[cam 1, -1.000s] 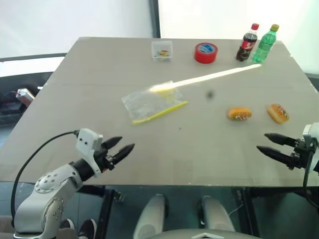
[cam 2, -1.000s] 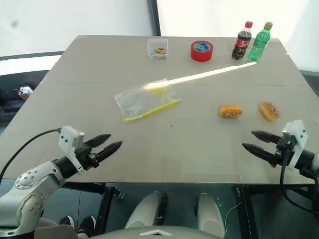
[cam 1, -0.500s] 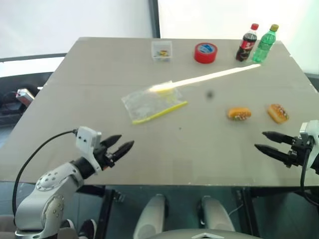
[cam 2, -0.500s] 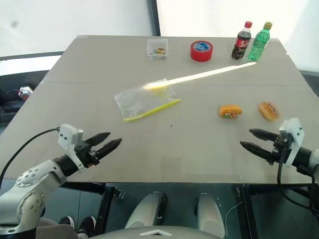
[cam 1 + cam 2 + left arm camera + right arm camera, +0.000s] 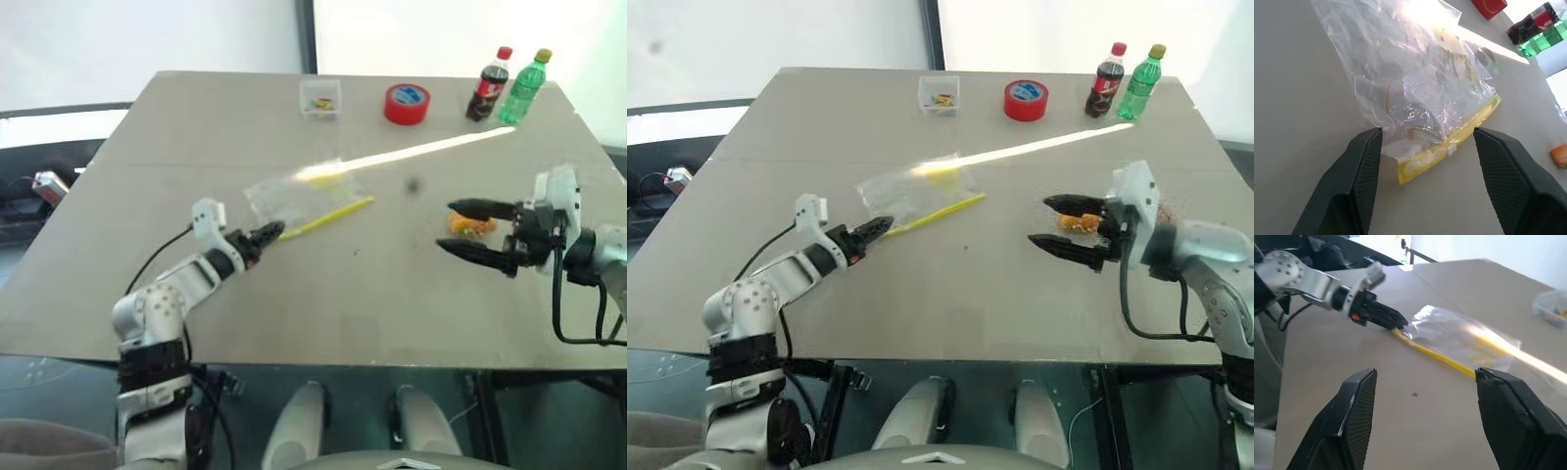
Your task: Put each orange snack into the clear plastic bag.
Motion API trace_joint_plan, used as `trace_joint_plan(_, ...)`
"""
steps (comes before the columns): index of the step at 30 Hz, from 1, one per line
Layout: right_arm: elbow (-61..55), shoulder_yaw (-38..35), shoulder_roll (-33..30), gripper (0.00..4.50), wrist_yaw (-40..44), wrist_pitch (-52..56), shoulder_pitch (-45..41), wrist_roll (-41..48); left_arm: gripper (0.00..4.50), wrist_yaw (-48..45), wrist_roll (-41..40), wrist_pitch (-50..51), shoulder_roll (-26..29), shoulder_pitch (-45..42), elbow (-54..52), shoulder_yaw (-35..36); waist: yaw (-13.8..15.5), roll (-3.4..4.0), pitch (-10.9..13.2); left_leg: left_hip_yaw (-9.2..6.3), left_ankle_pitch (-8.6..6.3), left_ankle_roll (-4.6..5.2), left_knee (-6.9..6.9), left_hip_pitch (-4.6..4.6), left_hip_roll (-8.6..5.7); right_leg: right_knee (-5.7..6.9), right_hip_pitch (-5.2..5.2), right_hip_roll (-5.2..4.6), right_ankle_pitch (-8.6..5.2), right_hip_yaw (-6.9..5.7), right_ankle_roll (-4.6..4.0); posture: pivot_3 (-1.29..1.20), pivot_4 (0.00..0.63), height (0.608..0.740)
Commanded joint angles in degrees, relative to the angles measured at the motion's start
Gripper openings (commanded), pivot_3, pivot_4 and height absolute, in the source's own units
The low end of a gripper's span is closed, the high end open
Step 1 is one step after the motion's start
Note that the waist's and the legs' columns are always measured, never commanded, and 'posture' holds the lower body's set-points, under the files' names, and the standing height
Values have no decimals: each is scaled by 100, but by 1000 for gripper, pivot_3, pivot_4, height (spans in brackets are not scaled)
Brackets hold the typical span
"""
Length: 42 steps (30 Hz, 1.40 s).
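The clear plastic bag (image 5: pixel 304 199) lies flat mid-table, its yellow seal strip toward me. My left gripper (image 5: pixel 263 235) is open and low, right at the bag's near left corner. In the left wrist view its fingers (image 5: pixel 1364 161) flank that corner of the bag (image 5: pixel 1415 83) without touching it. My right gripper (image 5: pixel 446 226) is open above the table's right side and points left. From the head, an orange snack (image 5: pixel 470 226) shows in the gap between its fingers. The right wrist view looks toward the bag (image 5: pixel 1459 338) and the left gripper (image 5: pixel 1393 320), with nothing between the right fingers (image 5: pixel 1359 406).
Along the far edge stand a small clear box (image 5: pixel 320 98), a red tape roll (image 5: pixel 406 104), a cola bottle (image 5: pixel 487 85) and a green bottle (image 5: pixel 522 86). A bright sun stripe crosses the table (image 5: pixel 147 196) past the bag.
Both arms have swung in over the table. The left gripper went forward to the bag's corner and rolled. The right gripper rose and moved left over the nearer snack. Both stayed open.
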Motion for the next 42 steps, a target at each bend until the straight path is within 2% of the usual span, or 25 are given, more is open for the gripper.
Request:
trace_joint_plan(1, -211, 63, 84, 3258, -174, 115, -225, 148, 3141, 268, -73, 251, -172, -243, 687, 184, 12, 1, -1, 1, 0, 0, 0, 2, -2, 1, 0, -2, 0, 1, 0, 0, 150, 740)
trace_joint_plan(5, -162, 194, 171, 3258, -203, 58, -291, 64, 3141, 183, 119, 140, -234, -435, 1036, 27, 27, 3, -5, 1, 1, 0, 2, 6, -3, 4, 2, -2, 0, 1, 0, 0, 150, 740)
trace_joint_plan(6, -157, 217, 185, 3313, -204, 41, -299, 51, 2901, 186, 91, 131, -275, -464, 1093, 60, 29, 5, -6, 2, 2, 0, 2, 7, -3, 6, 3, -2, 0, 1, 0, 0, 150, 740)
trace_joint_plan(9, -113, 239, 201, 3333, -193, 4, -316, 20, 1904, 146, 94, 109, -312, -497, 1166, 55, 37, 6, -7, 2, 2, -1, 2, 7, -3, 8, 3, -3, 0, 2, 0, 0, 150, 740)
trace_joint_plan(11, -76, 268, 167, 3333, -166, -59, -311, -83, 867, 162, 89, 99, -353, -511, 1204, 90, 49, 5, -6, 1, 2, -1, 2, 5, -3, 6, 3, -3, 0, 2, 0, 0, 150, 740)
trace_joint_plan(12, -66, 288, 158, 3333, -146, -82, -301, -119, 684, 161, 93, 94, -365, -511, 1211, 94, 60, 5, -6, 2, 2, -1, 2, 5, -4, 5, 2, -5, 0, 3, 0, 0, 150, 740)
trace_joint_plan(13, -59, 299, 166, 3333, -137, -92, -290, -134, 30, 168, 92, 93, -380, -511, 1215, 106, 70, 8, -8, 2, 2, -1, 2, 4, -4, 5, 2, -5, 0, 3, 0, 0, 150, 740)
trace_joint_plan(18, 32, 515, 351, 3333, -178, -246, -213, -315, 9, 174, -156, 202, -456, -448, 970, 308, 80, 14, -11, 5, 2, -1, 1, 8, -2, 7, 1, -4, 0, 3, -1, 0, 150, 740)
trace_joint_plan(21, 209, 857, 443, 3333, -171, -510, -174, -754, 9, 442, -608, 621, -564, -395, 721, 711, 66, 12, -10, 7, 1, -1, 1, 6, -1, 5, 0, -5, 0, 5, 0, 0, 150, 740)
trace_joint_plan(26, 394, 1175, 636, 3333, -149, -742, -209, -1073, 9, 727, -961, 898, -439, -114, 44, 1020, 30, 8, -8, 5, 1, -2, -2, 2, -2, 2, -4, -8, 0, 6, 0, 0, 150, 740)
trace_joint_plan(29, 471, 1246, 770, 3333, -157, -807, -221, -1147, 9, 874, -793, 542, -278, -5, -283, 1102, -17, 1, -4, 1, 1, -2, -6, 2, 0, 3, -7, -5, 1, 5, -1, 0, 150, 740)
trace_joint_plan(32, 572, 1303, 862, 3333, -150, -867, -246, -1222, 9, 838, -503, 335, -92, 51, -493, 794, -37, -3, -1, 4, 1, -3, -7, 3, 0, 4, -9, -3, 1, 6, -2, 0, 150, 740)
trace_joint_plan(33, 591, 1309, 879, 3333, -140, -880, -254, -1236, 509, 906, -366, 257, -60, 13, -485, 695, -34, -3, -1, 4, 1, -3, -7, 2, 0, 4, -9, -3, 1, 5, -2, 0, 150, 740)
trace_joint_plan(34, 606, 1313, 895, 3333, -132, -887, -262, -1247, 728, 918, -185, 150, -5, -50, -445, 530, -25, -3, -1, 4, 1, -3, -7, 3, -1, 3, -9, -3, 1, 6, -2, 0, 150, 740)
trace_joint_plan(40, 684, 1354, 994, 3333, -112, -935, -377, -1359, 3504, 1005, 812, -732, -121, -825, 547, -191, 34, -8, 2, 2, 1, -2, -6, -1, -7, -2, -6, -4, 1, 5, -1, 0, 150, 740)
trace_joint_plan(42, 640, 1320, 993, 3333, -122, -906, -452, -1353, 3504, 958, 1118, -922, -234, -1041, 969, -487, 23, -8, 2, 5, 1, -3, -6, 0, -6, -3, -8, -4, 1, 5, -1, 0, 150, 740)
